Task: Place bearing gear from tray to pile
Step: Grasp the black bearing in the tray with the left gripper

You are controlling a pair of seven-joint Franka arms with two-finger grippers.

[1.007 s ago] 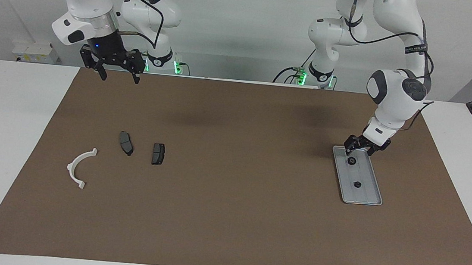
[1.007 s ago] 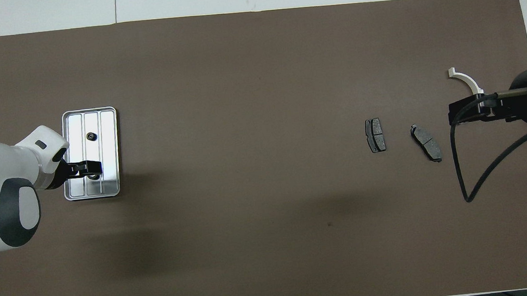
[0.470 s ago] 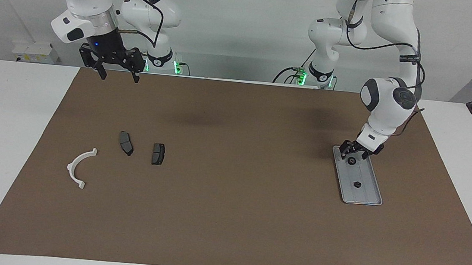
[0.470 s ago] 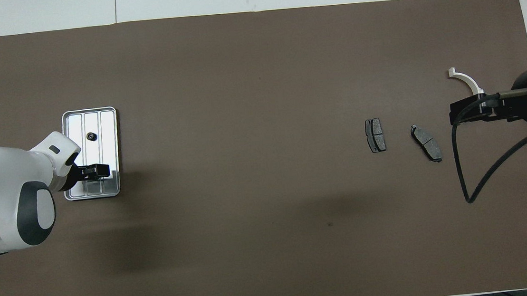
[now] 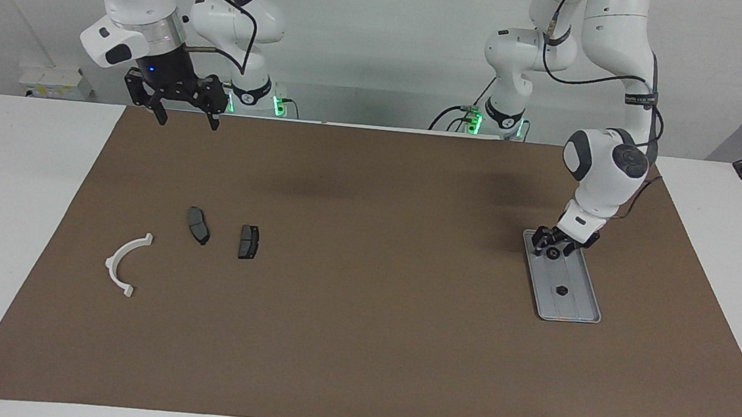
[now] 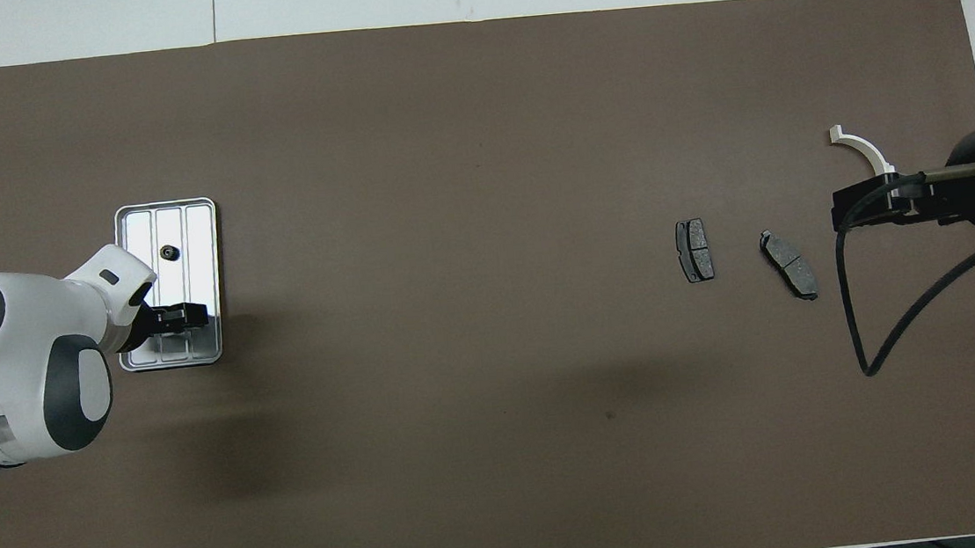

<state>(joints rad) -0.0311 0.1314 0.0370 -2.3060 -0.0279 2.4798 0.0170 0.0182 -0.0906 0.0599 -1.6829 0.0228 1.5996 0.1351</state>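
The silver tray [image 5: 572, 310] [image 6: 192, 225] lies toward the left arm's end of the table. Two small dark bearing gears sit in it. One bearing gear [image 5: 552, 252] is at the tray's end nearer the robots, and my left gripper [image 5: 552, 246] [image 6: 182, 316] is down around it, hiding it from above. The second gear [image 5: 561, 290] [image 6: 169, 251] lies free farther along the tray. The pile is a white arc [image 5: 125, 262] [image 6: 860, 149] and two dark pads [image 5: 198, 225] [image 5: 248, 242]. My right gripper [image 5: 187, 121] [image 6: 852, 205] hangs open, raised high over the pile.
A brown mat [image 5: 358, 343] covers most of the white table. The wide stretch between tray and pile holds nothing but a tiny speck [image 6: 610, 415]. The right arm's black cable [image 6: 848, 313] loops above the mat near the pile.
My left gripper has sunk onto the tray's near end and drawn in around the gear, its wrist swinging more upright. The right arm has hardly moved.
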